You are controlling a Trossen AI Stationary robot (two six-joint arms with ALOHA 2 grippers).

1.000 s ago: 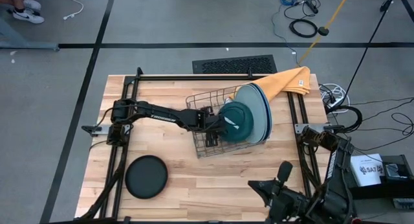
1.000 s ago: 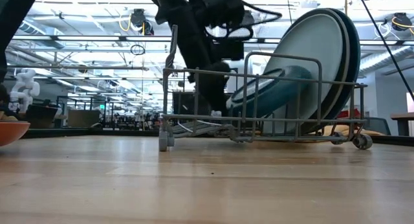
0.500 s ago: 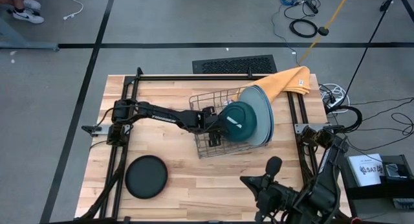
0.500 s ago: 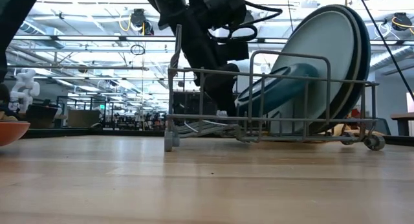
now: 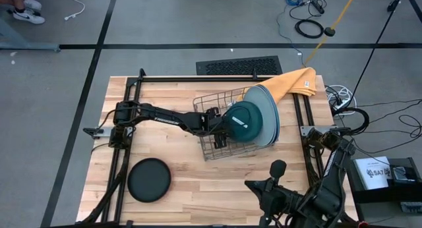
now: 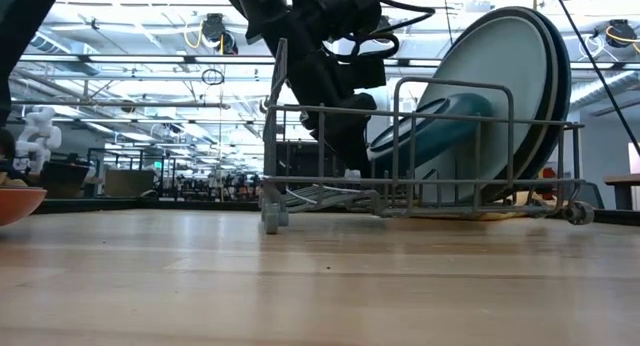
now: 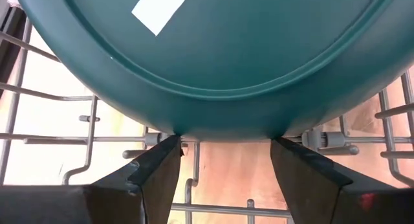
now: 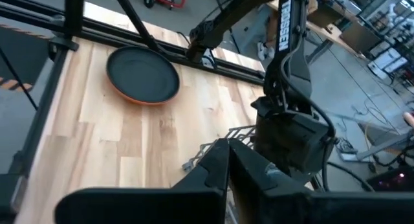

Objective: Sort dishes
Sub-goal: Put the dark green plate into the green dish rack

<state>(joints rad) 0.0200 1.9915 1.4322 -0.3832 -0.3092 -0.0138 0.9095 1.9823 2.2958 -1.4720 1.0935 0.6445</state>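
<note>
The left gripper (image 7: pixel 223 162) has its fingers (image 7: pixel 158 169) partly open, tips at the lower rim of the dark teal plate (image 5: pixel 242 121), which leans in the wire rack (image 5: pixel 212 145) at frame centre against the large plates (image 5: pixel 269 113). The left wrist view shows its white label (image 7: pixel 162 9). Lower left, the black plate (image 5: pixel 149 180) lies on open bench (image 5: pixel 198 188). Lower right, the right gripper (image 8: pixel 228 160) has its fingers pressed together; "TROSSEN" reads on the other arm (image 8: pixel 284 26).
</note>
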